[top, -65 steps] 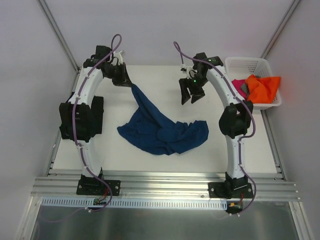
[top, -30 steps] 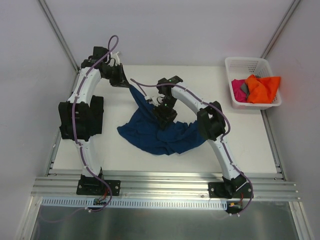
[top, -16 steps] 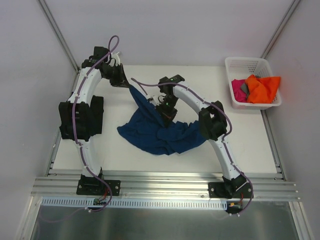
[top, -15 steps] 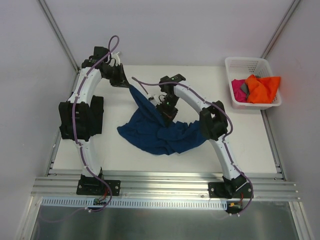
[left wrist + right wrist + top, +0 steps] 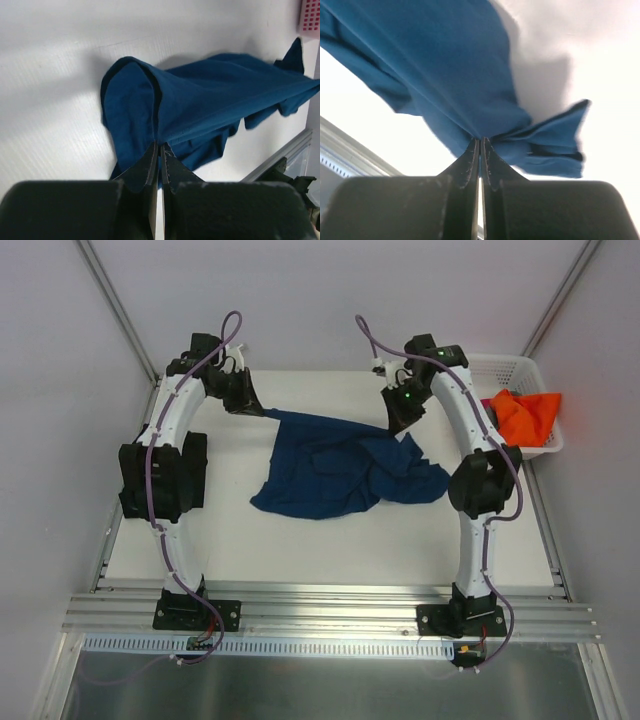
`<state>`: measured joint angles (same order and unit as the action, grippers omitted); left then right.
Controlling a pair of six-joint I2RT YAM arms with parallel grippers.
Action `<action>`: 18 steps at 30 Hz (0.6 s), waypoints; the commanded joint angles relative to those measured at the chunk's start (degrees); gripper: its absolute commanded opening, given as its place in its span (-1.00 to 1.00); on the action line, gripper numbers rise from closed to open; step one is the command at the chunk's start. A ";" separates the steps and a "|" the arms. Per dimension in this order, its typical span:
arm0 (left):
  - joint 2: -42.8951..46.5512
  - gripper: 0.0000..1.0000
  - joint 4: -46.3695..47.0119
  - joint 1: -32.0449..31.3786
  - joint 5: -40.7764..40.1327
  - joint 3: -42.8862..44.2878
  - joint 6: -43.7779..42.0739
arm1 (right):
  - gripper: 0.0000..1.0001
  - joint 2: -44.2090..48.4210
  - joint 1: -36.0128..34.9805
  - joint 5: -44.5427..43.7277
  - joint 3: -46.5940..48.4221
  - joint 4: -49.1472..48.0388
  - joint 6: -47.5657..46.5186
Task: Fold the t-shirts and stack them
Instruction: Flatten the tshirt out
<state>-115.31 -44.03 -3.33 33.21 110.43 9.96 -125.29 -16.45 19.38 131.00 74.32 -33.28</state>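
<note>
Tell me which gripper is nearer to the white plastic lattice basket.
Right. The right gripper, shut on the navy blue t-shirt, hangs just beside the white plastic lattice basket; the left gripper pinches the shirt's opposite end, much farther away.

The white tabletop carries a navy t-shirt, crumpled across its middle. The cloth spreads from left of centre toward the right edge, nearer the far edge than the near one. A white lattice basket sits at the far right corner.
</note>
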 commanded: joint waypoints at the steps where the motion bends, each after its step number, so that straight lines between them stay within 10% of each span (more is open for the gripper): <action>1: 0.26 -1.00 0.35 0.87 -2.36 2.33 -0.64 | -0.99 5.67 2.73 -5.92 1.28 4.25 -0.12; 12: 2.27 -1.00 0.52 0.17 -5.52 1.72 -1.34 | -0.99 5.50 2.39 0.14 3.22 4.15 2.17; 18: 3.68 -1.00 0.44 0.26 -5.44 0.93 -1.35 | -0.96 12.61 -0.07 4.17 -14.49 10.90 0.67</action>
<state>-115.28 -43.99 -4.47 31.07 110.43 9.80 -119.46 -15.84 22.33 124.20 72.75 -31.51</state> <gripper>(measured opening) 0.009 0.014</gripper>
